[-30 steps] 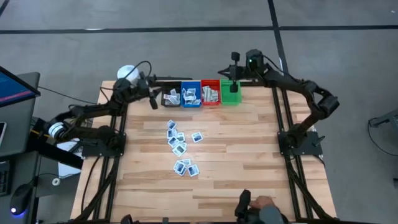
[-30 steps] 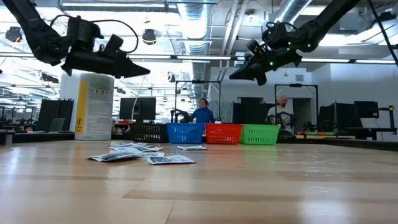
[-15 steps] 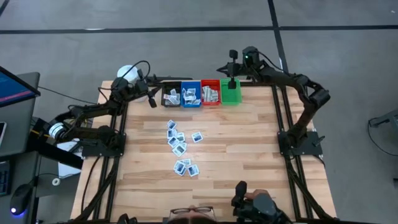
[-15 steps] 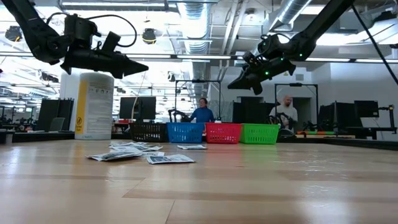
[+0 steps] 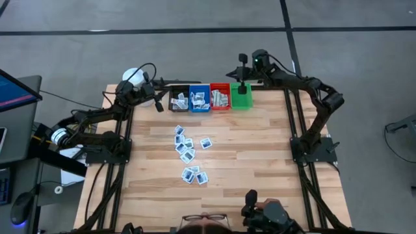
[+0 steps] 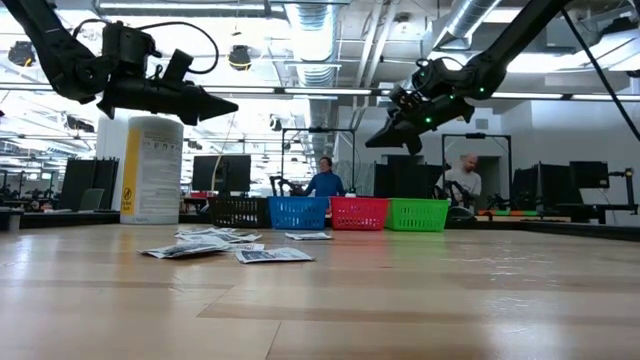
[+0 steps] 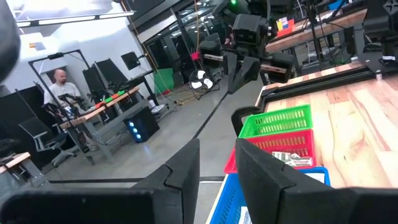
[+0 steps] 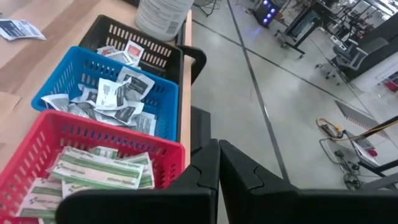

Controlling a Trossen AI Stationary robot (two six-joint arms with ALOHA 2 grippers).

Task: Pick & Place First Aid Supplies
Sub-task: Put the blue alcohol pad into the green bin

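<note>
Overhead, the right gripper (image 5: 242,60), jaws pressed together and empty, hovers above the far table edge behind the green plastic bin (image 5: 241,99). Left gripper (image 5: 158,103), jaws slightly apart and holding nothing, hangs beside the black plastic bin (image 5: 177,101). Small flat white-and-blue first aid packets (image 5: 189,155) lie scattered mid-table on the wooden tabletop (image 5: 260,156); others fill the black, blue (image 5: 199,101) and red (image 5: 220,99) bins. Judged step: between placements. Next, one arm must descend to a loose packet and open wider.
</note>
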